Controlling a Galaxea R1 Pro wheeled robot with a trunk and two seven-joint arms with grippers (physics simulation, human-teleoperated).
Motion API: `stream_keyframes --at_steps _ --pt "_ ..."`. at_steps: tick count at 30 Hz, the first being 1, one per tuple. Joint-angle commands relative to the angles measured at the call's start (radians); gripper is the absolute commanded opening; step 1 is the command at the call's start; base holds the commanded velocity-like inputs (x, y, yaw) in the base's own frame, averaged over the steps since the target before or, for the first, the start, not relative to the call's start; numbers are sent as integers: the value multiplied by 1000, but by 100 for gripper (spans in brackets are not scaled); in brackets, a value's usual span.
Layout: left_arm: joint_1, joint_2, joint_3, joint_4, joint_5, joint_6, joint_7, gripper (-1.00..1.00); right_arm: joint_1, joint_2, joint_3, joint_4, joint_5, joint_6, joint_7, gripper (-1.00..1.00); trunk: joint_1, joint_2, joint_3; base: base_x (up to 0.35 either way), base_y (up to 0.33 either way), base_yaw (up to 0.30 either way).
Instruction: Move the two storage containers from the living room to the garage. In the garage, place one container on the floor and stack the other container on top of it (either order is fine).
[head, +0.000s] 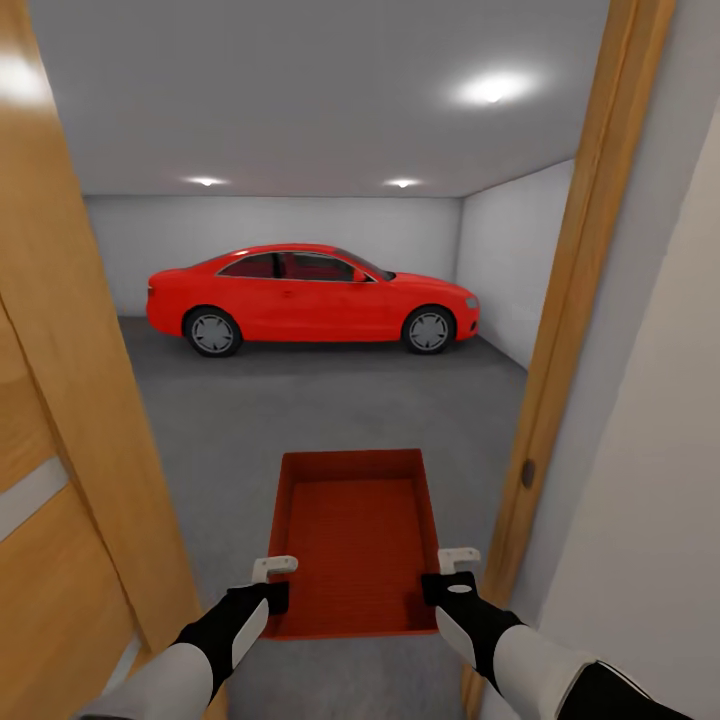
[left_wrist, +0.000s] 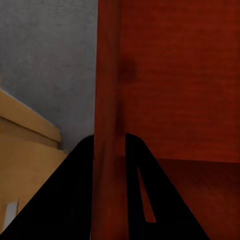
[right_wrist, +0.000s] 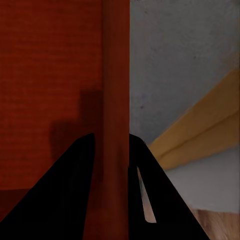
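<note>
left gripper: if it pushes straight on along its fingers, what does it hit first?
Nothing new: the left gripper already straddles the orange-red plastic storage bin's side wall. It would slide along that wall; beyond lies grey speckled garage floor, depth unclear.

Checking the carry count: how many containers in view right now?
1. The storage container is held between the left gripper and right gripper in the garage doorway, above the grey floor. A nested second one can't be ruled out.
</note>
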Motion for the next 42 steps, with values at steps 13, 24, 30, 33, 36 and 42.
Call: stream_keyframes --at_steps 13,24,30,33,36,42 --pt "-1 0 16 -5 -12 -23 10 -100 0 0 -2 11 -21 2 -1 -100 1 -2 -2 94 0 0" --pt "-1 1 16 -5 -12 -24 11 -100 0 0 -2 11 -21 2 -1 -100 1 -2 -2 307 0 0" --pt "-1 1 16 -5 -13 -29 11 -100 0 0 -2 11 -21 2 -1 -100 1 -2 -2 107 0 40" --pt "-1 1 16 -5 -13 -29 11 -100 0 -1 -2 11 -21 2 -1 -100 1 -2 -4 7 0 190" --pt "-1 1 16 -5 -13 -29 11 -100 0 -2 -2 11 -21 2 -1 -100 1 -2 -5 2 0 101" --pt "-1 1 16 -5 -13 -28 11 -100 0 -2 -2 11 -21 2 -1 -100 1 -2 -5 15 0 17"
